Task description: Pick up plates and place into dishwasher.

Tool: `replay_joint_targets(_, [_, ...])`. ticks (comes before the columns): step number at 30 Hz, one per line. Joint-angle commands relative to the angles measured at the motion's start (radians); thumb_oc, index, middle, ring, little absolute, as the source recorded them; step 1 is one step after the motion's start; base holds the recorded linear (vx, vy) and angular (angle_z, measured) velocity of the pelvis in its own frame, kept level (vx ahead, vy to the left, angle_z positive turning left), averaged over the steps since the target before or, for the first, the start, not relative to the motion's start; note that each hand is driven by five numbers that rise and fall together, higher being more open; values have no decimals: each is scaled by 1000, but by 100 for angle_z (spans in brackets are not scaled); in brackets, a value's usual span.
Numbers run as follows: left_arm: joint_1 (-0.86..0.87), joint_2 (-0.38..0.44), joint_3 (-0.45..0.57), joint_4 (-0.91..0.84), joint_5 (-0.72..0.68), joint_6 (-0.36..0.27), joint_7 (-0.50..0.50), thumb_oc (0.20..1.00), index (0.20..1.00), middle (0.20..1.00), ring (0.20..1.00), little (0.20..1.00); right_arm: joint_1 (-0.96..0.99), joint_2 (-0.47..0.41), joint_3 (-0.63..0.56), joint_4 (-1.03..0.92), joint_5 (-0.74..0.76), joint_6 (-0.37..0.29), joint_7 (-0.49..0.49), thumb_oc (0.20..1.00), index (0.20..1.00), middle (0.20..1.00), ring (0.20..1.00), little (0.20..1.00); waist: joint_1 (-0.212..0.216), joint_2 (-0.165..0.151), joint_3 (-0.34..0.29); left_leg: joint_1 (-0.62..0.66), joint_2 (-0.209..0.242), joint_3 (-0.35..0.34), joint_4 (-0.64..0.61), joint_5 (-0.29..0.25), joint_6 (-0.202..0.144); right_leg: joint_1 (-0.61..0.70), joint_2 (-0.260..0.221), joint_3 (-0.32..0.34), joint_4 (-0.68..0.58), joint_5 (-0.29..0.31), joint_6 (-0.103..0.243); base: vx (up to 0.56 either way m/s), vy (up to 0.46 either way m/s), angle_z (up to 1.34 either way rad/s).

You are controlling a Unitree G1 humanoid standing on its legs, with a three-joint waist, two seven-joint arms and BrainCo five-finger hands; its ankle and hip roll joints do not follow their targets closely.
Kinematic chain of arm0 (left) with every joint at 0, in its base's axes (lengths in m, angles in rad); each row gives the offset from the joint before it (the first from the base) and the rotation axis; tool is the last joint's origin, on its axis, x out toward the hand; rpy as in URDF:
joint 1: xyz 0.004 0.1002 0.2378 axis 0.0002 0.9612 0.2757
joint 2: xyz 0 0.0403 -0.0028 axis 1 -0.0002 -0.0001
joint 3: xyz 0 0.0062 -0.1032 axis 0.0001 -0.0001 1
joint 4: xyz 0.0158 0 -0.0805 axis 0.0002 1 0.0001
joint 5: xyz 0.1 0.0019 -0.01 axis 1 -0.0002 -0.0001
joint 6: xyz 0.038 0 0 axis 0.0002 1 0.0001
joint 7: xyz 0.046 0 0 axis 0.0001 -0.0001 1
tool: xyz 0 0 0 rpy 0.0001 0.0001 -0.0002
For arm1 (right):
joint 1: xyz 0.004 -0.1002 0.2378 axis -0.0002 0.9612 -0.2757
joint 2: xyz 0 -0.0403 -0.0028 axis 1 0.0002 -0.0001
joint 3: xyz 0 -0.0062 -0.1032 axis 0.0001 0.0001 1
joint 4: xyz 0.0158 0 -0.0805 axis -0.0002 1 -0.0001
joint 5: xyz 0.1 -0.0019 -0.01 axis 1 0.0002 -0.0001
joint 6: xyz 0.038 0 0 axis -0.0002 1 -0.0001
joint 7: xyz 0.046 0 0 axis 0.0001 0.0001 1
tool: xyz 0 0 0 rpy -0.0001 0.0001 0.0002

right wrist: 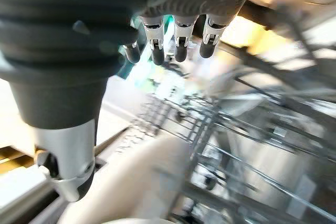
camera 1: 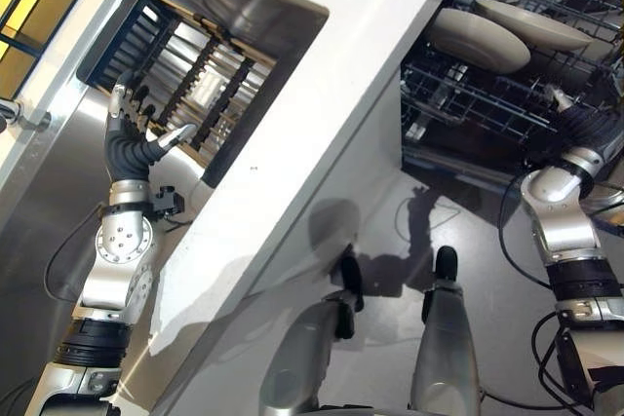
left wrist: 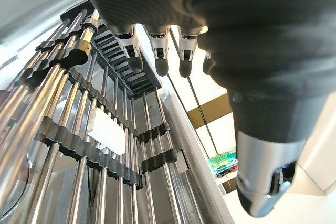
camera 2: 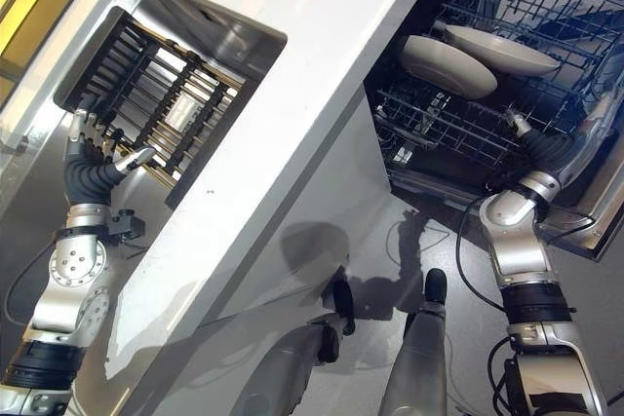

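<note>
Left hand: the left hand [camera 1: 132,138] hovers over the sink's roll-up drying rack [camera 1: 200,70], fingers [left wrist: 157,51] straight and spread, holding nothing.
Right hand: the right hand [camera 1: 577,122] reaches into the dishwasher rack [camera 1: 468,94], fingers relaxed, empty.
Plates: two cream plates [camera 1: 478,39] lean in that rack.
Writing: none legible.

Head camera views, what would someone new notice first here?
Two pale plates lie in the open dishwasher rack on the robot's right, with the right hand at the rack's edge, holding nothing. On its left, the left hand hangs open over a metal drying rack set in the sink.
</note>
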Motion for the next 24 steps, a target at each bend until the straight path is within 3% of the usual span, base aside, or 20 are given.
replay_joint_targets(1, [-11,-65,1,41,8,-58,24,1000,1000,1000,1000,1000,19,-44,-71,-122,-76,21,-81,1000,1000,1000,1000,1000,-46,-39,31,3,-14,-28,136,-129,-11,54,-6,11,-103,64,8,0,0,0])
replay_joint_targets(8, [26,-84,9,34,26,-78,21,1000,1000,1000,1000,1000,112,2,-119,-99,-18,72,-177,1000,1000,1000,1000,1000,-56,-34,31,-4,-8,-23,117,-119,-10,48,3,16,-113,64,8,-3,0,0])
replay_joint_targets(11, [36,-93,7,30,27,-83,20,1000,1000,1000,1000,1000,128,15,-119,-87,13,55,-148,1000,1000,1000,1000,1000,-58,-23,31,-3,-10,-21,111,-115,-10,45,1,19,-114,63,8,-7,33,-2])
replay_joint_targets(17, [46,-108,3,31,20,-101,10,1000,1000,1000,1000,1000,106,19,-78,-84,120,-3,42,1000,1000,1000,1000,1000,-59,5,31,-8,-23,-26,102,-107,-14,36,-2,36,-118,60,8,12,77,-11])
replay_joint_targets(19, [38,-108,-5,37,18,-97,9,1000,1000,1000,1000,1000,83,21,-56,-70,237,-61,135,1000,1000,1000,1000,1000,-56,10,31,-16,-27,-28,103,-104,-15,28,-2,40,-118,59,8,8,35,-14])
replay_joint_targets(24, [-2,-91,-27,69,11,-99,15,1000,1000,1000,1000,1000,24,36,-18,20,392,-149,248,1000,1000,1000,1000,1000,-44,18,31,-43,-29,-25,109,-99,-20,7,-10,37,-115,59,9,-1,-5,-3])
